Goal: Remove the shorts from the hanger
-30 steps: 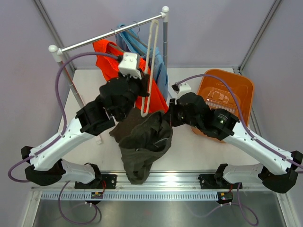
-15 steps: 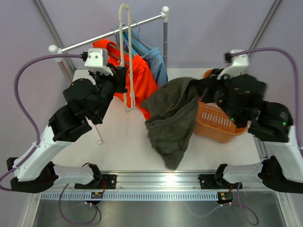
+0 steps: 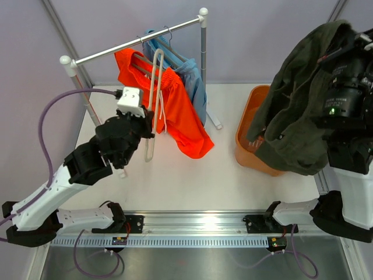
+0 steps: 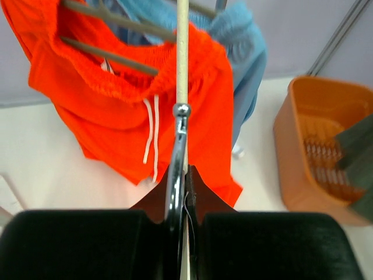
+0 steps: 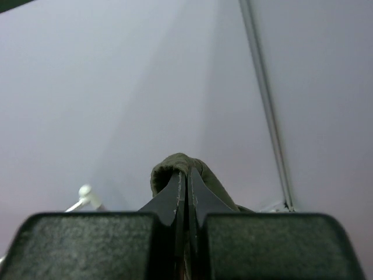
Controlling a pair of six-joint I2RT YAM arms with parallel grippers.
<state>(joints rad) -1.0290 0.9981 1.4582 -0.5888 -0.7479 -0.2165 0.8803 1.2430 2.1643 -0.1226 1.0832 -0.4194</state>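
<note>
My right gripper (image 3: 345, 44) is raised high at the right, shut on the dark olive-green shorts (image 3: 294, 105), which hang free over the orange basket (image 3: 246, 137). In the right wrist view the jaws (image 5: 186, 175) pinch a fold of the olive cloth (image 5: 175, 165). My left gripper (image 3: 147, 122) is shut on the metal hook (image 4: 176, 163) of a bare cream hanger (image 3: 154, 87), held upright in front of the rack. The bright orange shorts (image 3: 180, 116) and the light blue shorts (image 3: 195, 81) hang on hangers from the rail (image 3: 111, 49); both show in the left wrist view, orange (image 4: 116, 99) and blue (image 4: 247, 52).
The clothes rack's white posts stand at the back left (image 3: 76, 81) and the back middle (image 3: 203, 64). The orange basket also shows in the left wrist view (image 4: 297, 157). Grey walls and frame bars enclose the white table (image 3: 175, 175).
My right gripper has pulled the olive shorts off the hanger and lifted them up and right, over the basket. My left gripper has carried the bare hanger left and lower.
</note>
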